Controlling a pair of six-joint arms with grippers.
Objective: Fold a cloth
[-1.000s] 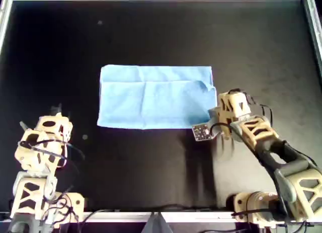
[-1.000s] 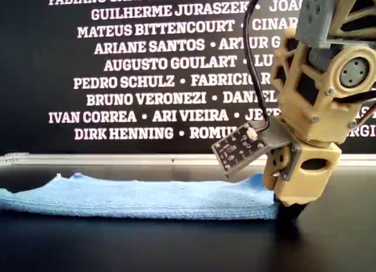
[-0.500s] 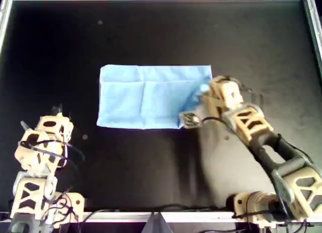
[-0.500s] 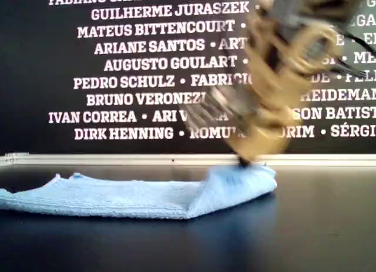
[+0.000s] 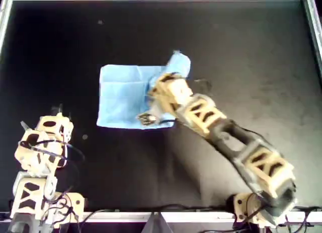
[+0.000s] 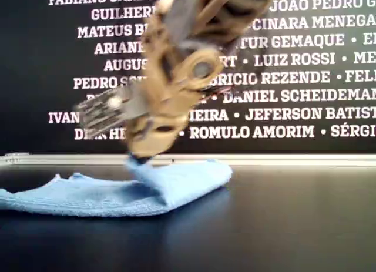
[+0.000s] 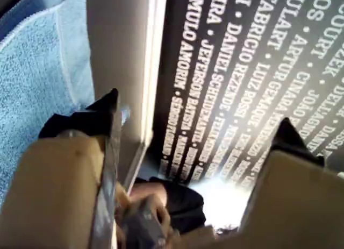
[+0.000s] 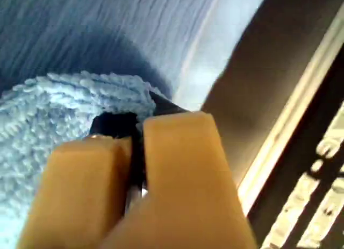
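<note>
cloth (image 5: 123,94) lies on the black bench (image 5: 241,57), a little left of centre in the overhead view, well apart from the idle arm. its right-hand part is raised and turned over toward the left of that view, with a loose flap standing up at the far edge. in the exterior view the raised part forms a rounded roll over the flat layer, so the fold is judged to be in hand and roughly midway.

right end effector (image 8: 134,136) is clamped on a bunched edge of the cloth; the right wrist view shows the tips pressed together with blue fabric caught between them. in the overhead view this arm reaches from the near right corner across to the cloth's middle. the exterior view shows it blurred, low over the cloth.

left end effector (image 7: 193,125) has its tips standing apart with nothing between them. its arm sits at the near left corner in the overhead view.

next move, as judged: carry the held edge on to the cloth's left edge, lower it square upon the layer beneath, then part the tips. the standing flap at the far edge may lay down skewed and wants watching.
</note>
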